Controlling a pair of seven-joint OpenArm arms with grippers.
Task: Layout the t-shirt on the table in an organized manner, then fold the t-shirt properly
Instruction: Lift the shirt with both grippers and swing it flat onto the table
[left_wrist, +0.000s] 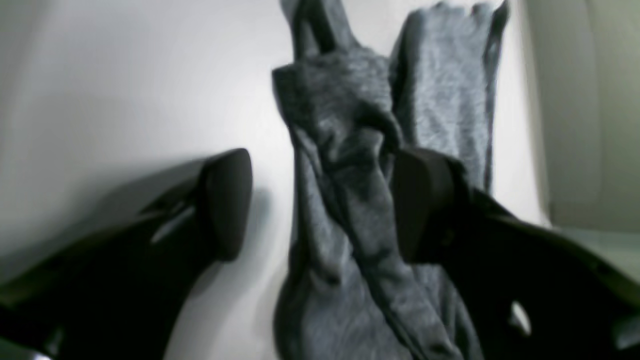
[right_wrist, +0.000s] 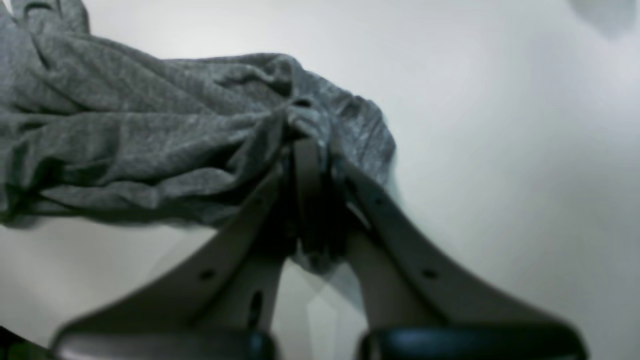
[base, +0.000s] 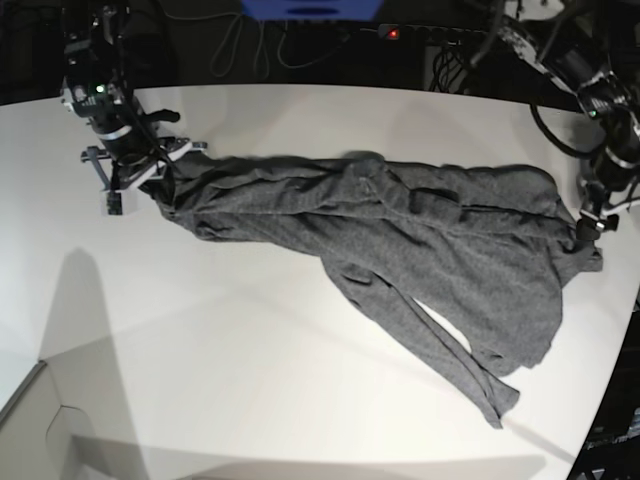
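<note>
1. T-shirt (base: 400, 240): dark heather grey, plain, no print, label or writing readable in any view.
2. Position: it lies stretched across the white table (base: 250, 400), rumpled in long folds running from the rear left to the right edge in the base view. One sleeve trails toward the near right of that view.
3. Right gripper (right_wrist: 312, 150): jaws closed tight on a bunched fold at one end of the t-shirt (right_wrist: 150, 135); cloth gathers into the pinch and wraps around the fingertips. In the base view this gripper (base: 150, 165) sits at the shirt's left end.
4. Left gripper (left_wrist: 320, 205): jaws stand wide apart. A twisted strip of t-shirt (left_wrist: 350, 200) runs between them; it brushes the right-hand finger (left_wrist: 420, 205), the other finger stands clear of it. Not clamped.
5. In the base view the left gripper (base: 590, 222) is at the shirt's right end, by the table edge.
</note>
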